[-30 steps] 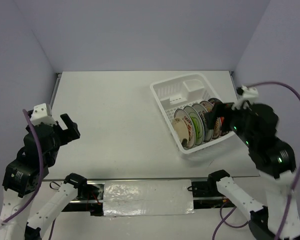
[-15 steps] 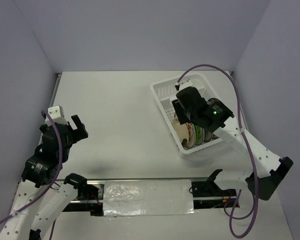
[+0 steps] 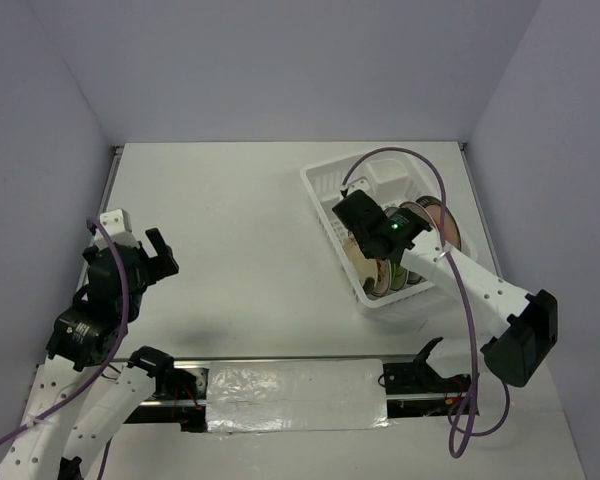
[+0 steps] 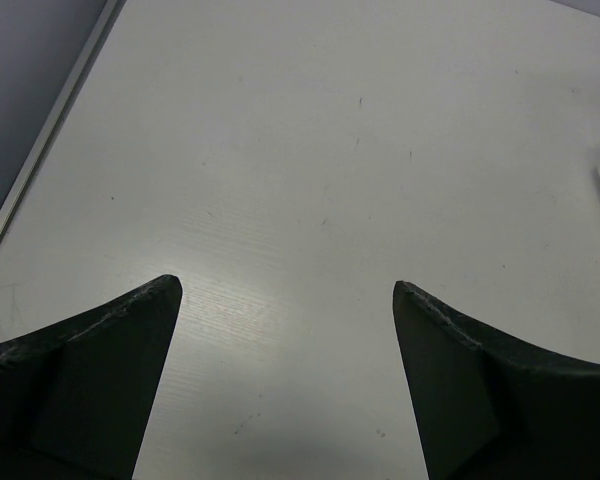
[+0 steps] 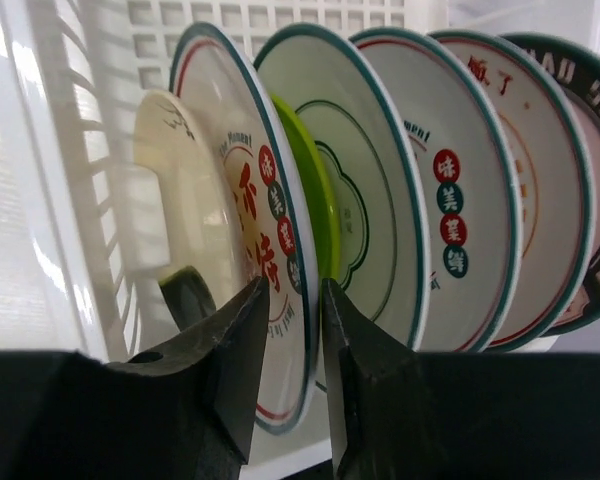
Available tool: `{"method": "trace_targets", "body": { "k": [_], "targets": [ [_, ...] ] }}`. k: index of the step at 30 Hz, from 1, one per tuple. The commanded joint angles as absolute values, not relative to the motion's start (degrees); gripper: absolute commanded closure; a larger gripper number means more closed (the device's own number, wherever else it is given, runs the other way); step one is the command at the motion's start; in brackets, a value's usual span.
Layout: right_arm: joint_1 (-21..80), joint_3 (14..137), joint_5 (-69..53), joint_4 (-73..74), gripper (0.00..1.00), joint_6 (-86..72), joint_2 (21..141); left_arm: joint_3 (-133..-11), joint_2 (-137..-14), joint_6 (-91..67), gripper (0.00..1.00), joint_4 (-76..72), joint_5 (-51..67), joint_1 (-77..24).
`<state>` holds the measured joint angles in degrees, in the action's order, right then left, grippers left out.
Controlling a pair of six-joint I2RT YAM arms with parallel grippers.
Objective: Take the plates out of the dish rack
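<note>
The teal-rimmed white round plate with red lettering point(image 5: 235, 190) stands upright in the white slotted plastic dish rack point(image 3: 325, 187), far right on the table point(image 3: 230, 220). The right gripper point(image 5: 292, 292) has its fingers closely straddling the plate's rim, though I cannot tell if they clamp it. The left gripper point(image 4: 285, 285) has its fingers spread wide.

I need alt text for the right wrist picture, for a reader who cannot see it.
The right tool straddles the rim of a teal-rimmed plate with red lettering, one black finger on each side; whether it pinches is unclear. The plate stands upright in a row of plates, a lime green plate behind it, in a white rack.
</note>
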<state>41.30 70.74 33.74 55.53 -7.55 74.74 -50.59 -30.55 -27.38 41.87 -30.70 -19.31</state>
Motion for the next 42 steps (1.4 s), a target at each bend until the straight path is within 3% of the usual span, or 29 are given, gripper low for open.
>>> {"method": "trace_targets", "body": {
  "k": [1, 3, 6, 12, 31, 35, 38, 42],
  "targets": [
    [41.75, 68.74, 37.78, 52.74, 0.66, -9.14, 76.55, -50.54, -30.06, -27.6, 0.0, 39.11, -30.32, -19.34],
    [41.75, 68.47, 39.1, 52.73, 0.68, -9.32, 77.52, -50.62, -30.15, -27.51, 0.0, 39.11, -30.15, -19.34],
    [41.75, 69.34, 40.68, 54.31, 0.84, -10.45, 78.39, -50.63, -30.41, -27.51, 0.0, 39.11, -30.15, -19.34],
    [42.63, 72.07, 43.06, 56.51, 0.98, -11.42, 78.13, -50.63, -30.5, -27.51, 0.01, 39.02, -30.15, -19.34],
    [44.3, 91.04, 51.23, 70.4, 1.0, -10.55, 76.29, -52.64, -33.74, -26.9, 0.01, 39.46, -27.95, -19.34],
    [44.91, 100.07, 54.4, 76.44, 1.0, -11.77, 75.5, -56.07, -36.56, -27.25, 0.01, 39.38, -21.47, -19.34],
    [46.31, 107.45, 55.29, 79.71, 1.0, -12.22, 75.67, -58.09, -38.92, -27.24, 0.0, 33.77, -3.33, -19.34],
    [46.93, 109.34, 44.33, 74.11, 1.0, -10.11, 72.52, -58.36, -43.48, -31.09, 0.0, 21.82, 20.3, -19.42]
  ]
}}
